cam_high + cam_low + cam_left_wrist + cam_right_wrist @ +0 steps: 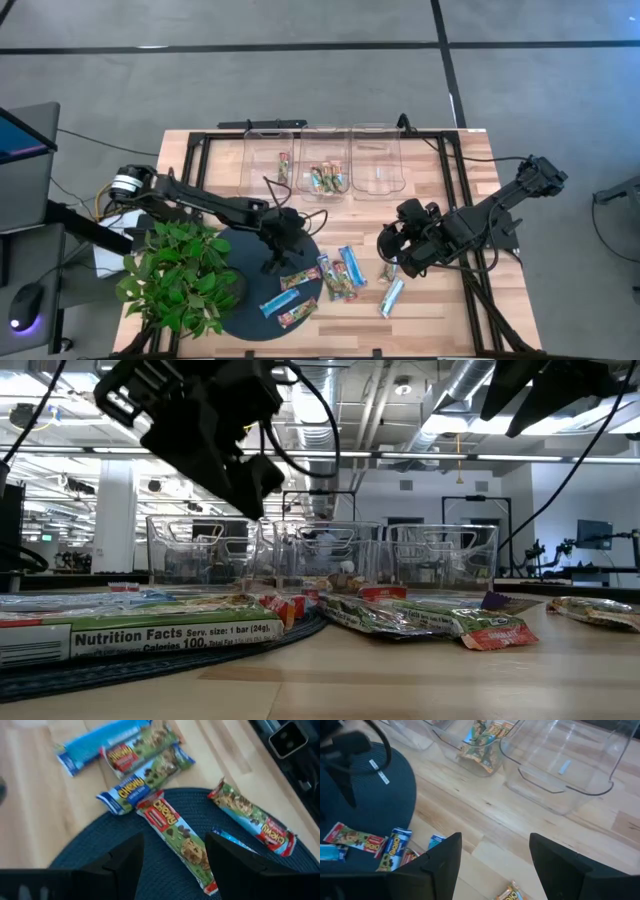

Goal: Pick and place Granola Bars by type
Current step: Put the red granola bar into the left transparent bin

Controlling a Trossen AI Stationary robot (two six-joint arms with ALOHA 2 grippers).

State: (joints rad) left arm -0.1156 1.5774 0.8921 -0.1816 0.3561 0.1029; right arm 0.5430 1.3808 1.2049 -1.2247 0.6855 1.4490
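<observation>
Sorting looks only partly done. Three clear bins point(324, 160) stand in a row at the far edge of the worktop point(470, 200): the leftmost holds a single bar point(283, 168), the middle one a small cluster point(328, 179), and the rightmost seems to hold no bar, only a thin pale strip visible in the right wrist view. Most of the Granola Bars point(330, 277) are not yet sorted; they lie loose on and beside a dark round mat point(240, 300) near the front, with two more point(390, 285) on bare wood below the right arm. The left gripper point(278, 240) hangs over the mat with its fingers spread and nothing between them, a red-labelled bar point(182, 837) lying just ahead of them in its wrist view. The right gripper point(392, 243) hovers near the two stray bars, also spread and empty. A leafy plant point(180, 275) stands at the mat's left. By this count roughly two thirds of the bars remain to be placed.
</observation>
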